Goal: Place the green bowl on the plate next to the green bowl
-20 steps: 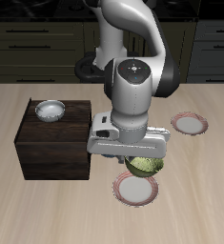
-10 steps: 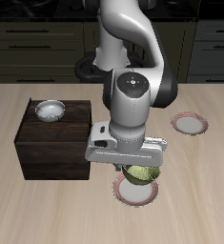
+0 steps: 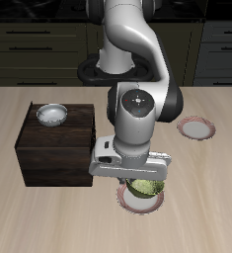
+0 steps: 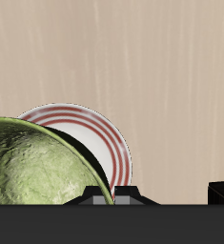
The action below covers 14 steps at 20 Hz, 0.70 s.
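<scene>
Exterior view
Gripper [image 3: 139, 183]: low over the bench; the arm hides the fingers, so how they stand cannot be told here.
Green bowl [image 3: 147, 187]: under the gripper, over the plate [image 3: 142, 201]; whether it touches the plate cannot be told.
Plate: on the bench, just beside the dark wooden box [image 3: 55, 144].
Silver bowl [image 3: 51, 116]: on top of the box.
Second plate [image 3: 196, 128]: farther back, well apart, bare bench around it.
Writing: none readable.

Wrist view
Green bowl [image 4: 37, 162]: close to the camera, covering part of the plate [image 4: 102, 138].
Gripper: clamped on the bowl's rim, as far as shows.
Bench [image 4: 152, 67]: bare wood beyond the plate.
</scene>
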Tool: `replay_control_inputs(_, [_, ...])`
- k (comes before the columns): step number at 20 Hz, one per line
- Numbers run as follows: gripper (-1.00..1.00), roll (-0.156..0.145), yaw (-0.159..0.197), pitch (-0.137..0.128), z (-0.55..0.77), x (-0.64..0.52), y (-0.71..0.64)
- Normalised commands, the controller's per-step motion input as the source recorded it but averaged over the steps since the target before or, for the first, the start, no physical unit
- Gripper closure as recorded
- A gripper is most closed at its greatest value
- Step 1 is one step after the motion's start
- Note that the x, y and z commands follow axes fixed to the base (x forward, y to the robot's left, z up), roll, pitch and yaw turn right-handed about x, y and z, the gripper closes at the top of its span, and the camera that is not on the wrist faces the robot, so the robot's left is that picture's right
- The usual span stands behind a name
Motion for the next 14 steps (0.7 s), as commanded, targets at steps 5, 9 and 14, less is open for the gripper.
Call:
replay_control_inputs(5, [-1.0, -0.017, 0.006, 0.056, -0.14, -0.05, 0.0])
replay_control_inputs(9, [-1.0, 0.033, 0.006, -0.009, 0.05, -0.11, 0.08])
replay_control_inputs(14, [-1.0, 0.003, 0.007, -0.02, 0.17, -0.12, 0.02])
